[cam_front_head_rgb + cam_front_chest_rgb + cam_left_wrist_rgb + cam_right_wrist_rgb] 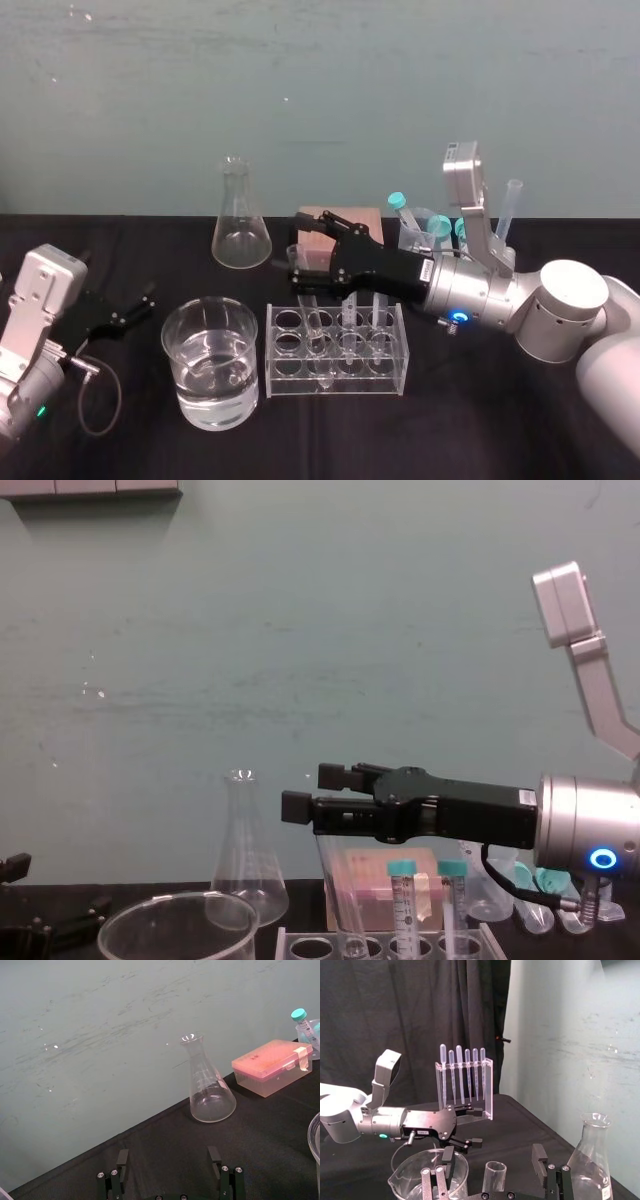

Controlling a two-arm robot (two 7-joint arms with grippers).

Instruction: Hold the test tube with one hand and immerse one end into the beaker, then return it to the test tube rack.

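Wide glass beaker [188,398]; slim test tube [315,335] in plastic rack [402,372].

Your surroundings, item by item.

- Wall [300,100]: pale teal and matt, with faint scuffs and small white flecks. It runs behind your whole table.
- Grey strip [90,488]: set high on that wall.
- Table [500,440]: draped in black cloth, its far edge against the wall.
- Curtain [395,1020]: black, hanging in folds past your table's left end and meeting the wall.
- Light: soft and even.

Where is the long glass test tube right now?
In the head view the test tube stands tilted in the test tube rack mid-table, right of the beaker, its top between the open fingers of the right tool.
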